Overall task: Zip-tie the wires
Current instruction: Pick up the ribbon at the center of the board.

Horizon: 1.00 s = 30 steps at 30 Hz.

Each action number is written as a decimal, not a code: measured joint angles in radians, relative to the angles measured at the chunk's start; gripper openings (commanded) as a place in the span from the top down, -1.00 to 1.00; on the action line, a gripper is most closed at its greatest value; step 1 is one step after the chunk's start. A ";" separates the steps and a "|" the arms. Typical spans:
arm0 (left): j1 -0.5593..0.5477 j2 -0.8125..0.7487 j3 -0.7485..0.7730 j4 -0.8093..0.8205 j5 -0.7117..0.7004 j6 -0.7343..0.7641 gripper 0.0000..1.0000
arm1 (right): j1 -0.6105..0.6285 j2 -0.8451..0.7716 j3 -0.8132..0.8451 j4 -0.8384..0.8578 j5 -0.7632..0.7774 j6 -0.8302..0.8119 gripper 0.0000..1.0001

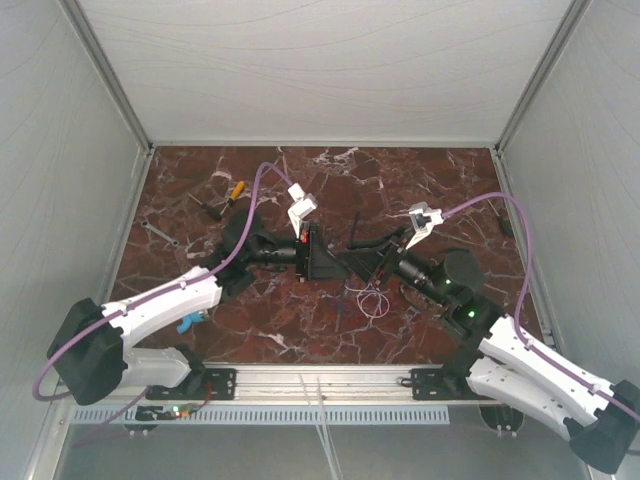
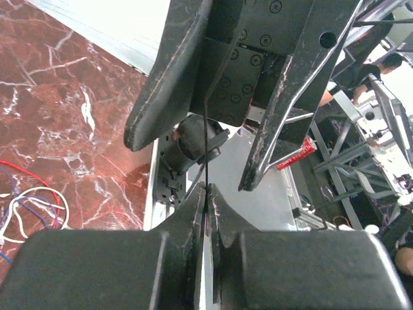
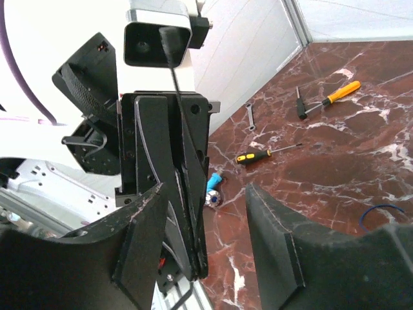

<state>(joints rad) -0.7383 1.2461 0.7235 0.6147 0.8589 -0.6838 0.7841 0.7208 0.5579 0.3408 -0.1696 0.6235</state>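
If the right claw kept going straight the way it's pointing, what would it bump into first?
Most likely the left gripper, shut on a thin black strip, straight ahead of the open right gripper. How far apart they are is hard to judge.

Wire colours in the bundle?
The wires are white, red and blue-purple strands; clearest in the left wrist view.
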 measured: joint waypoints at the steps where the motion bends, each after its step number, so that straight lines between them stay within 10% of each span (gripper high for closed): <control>1: -0.001 0.000 0.007 -0.014 0.008 0.001 1.00 | -0.003 -0.004 0.006 -0.016 -0.006 -0.020 0.09; 30: -0.002 -0.029 0.029 -0.058 0.107 -0.013 1.00 | -0.157 0.036 0.085 0.097 -0.312 -0.076 0.66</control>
<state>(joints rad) -0.7406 1.2171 0.7525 0.5568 0.9657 -0.6968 0.6270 0.7567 0.6434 0.4381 -0.4816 0.5476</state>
